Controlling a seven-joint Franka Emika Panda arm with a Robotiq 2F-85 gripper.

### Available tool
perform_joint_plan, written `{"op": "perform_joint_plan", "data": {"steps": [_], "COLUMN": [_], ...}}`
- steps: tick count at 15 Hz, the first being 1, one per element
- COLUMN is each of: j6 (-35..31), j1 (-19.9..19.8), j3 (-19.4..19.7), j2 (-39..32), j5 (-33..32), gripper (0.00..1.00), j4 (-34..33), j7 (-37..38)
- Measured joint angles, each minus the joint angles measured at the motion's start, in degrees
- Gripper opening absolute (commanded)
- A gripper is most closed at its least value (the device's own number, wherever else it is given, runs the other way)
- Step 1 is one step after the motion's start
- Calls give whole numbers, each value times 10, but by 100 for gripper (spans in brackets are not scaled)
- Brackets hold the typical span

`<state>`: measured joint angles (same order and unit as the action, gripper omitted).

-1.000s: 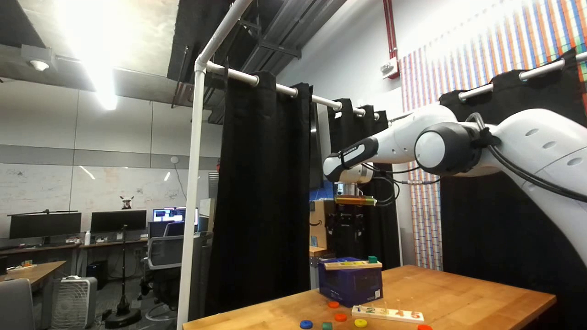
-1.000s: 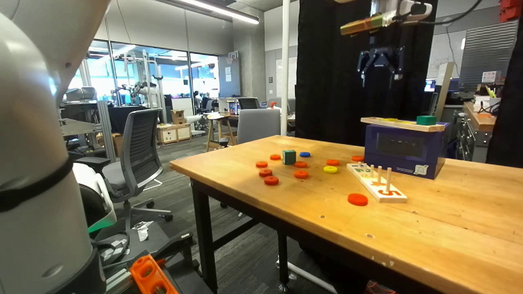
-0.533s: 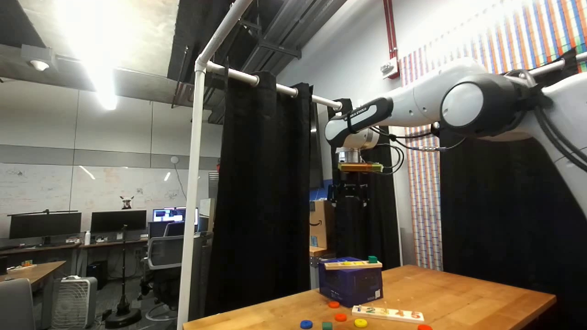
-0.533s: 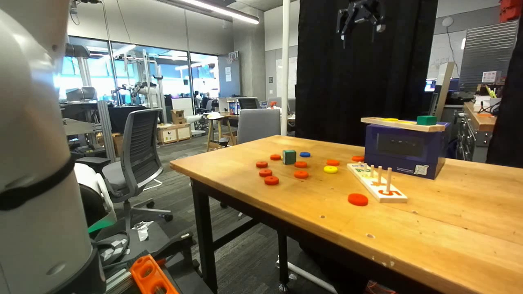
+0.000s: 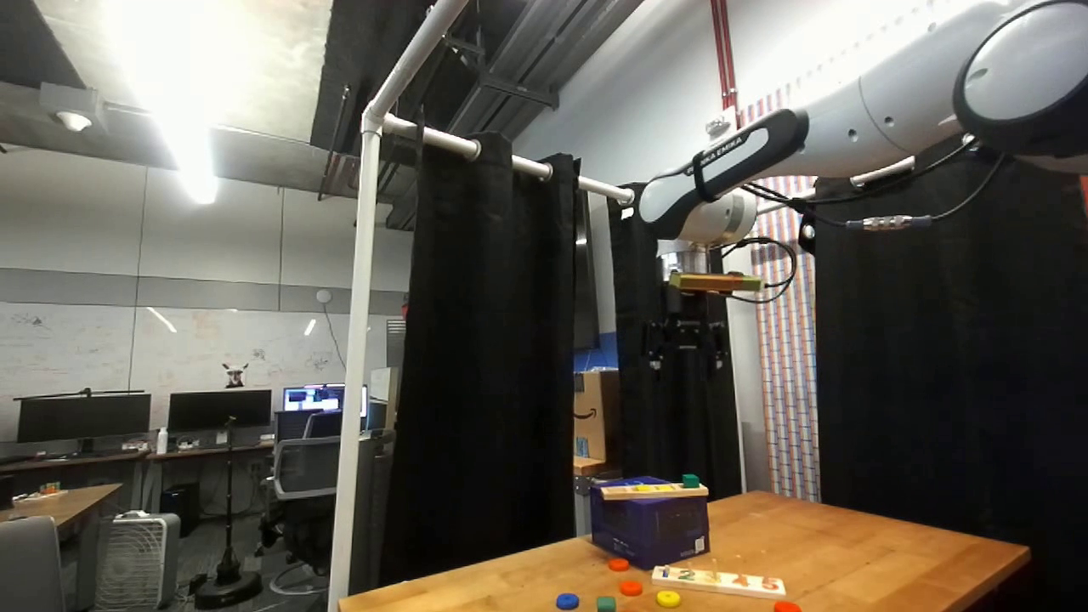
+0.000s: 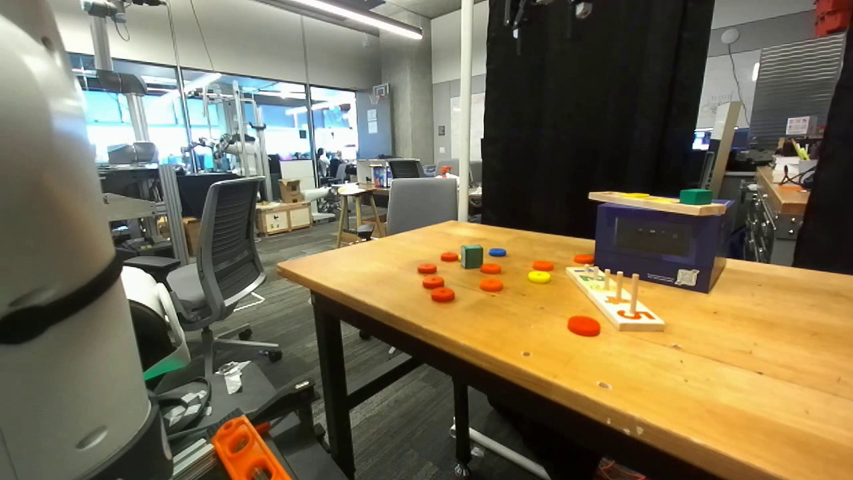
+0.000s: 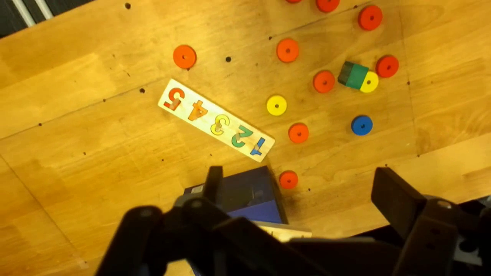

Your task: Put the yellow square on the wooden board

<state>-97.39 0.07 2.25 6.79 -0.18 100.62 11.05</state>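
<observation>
The wooden board (image 5: 614, 493) lies on top of a dark blue box in both exterior views (image 6: 666, 205). Flat yellow pieces (image 6: 636, 195) lie on the board; their exact shape is hard to tell from this low angle. A green block (image 6: 695, 196) sits at one end of the board. In the wrist view only a pale end of the board (image 7: 285, 231) shows; the gripper hides the rest. My gripper (image 5: 687, 362) is open and empty, high above the table. Its fingers stand wide apart in the wrist view (image 7: 303, 188), and only its fingertips show at the top of an exterior view (image 6: 549, 20).
The blue box (image 6: 653, 237) stands on the wooden table (image 6: 753, 347). Beside it lies a numbered peg board (image 7: 207, 115). Several red discs (image 7: 287, 50), a yellow disc (image 7: 276, 105), a blue disc (image 7: 361, 125) and another green block (image 7: 353, 75) are spread on the table.
My gripper has risen and shifted sideways, away from above the blue box. It stays open. The board, its pieces and the table objects have not moved.
</observation>
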Motion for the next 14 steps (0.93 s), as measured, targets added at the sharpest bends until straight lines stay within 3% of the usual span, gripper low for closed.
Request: {"op": "perform_joint_plan", "data": {"steps": [7,14], "j6": [-57,-77], "j1": [-3,-3], "j3": [0,2], "j2": [112,207], "j5": [-5,-38], "gripper": [100,100], "j4": [217,343], "j7": [-40,-136]}}
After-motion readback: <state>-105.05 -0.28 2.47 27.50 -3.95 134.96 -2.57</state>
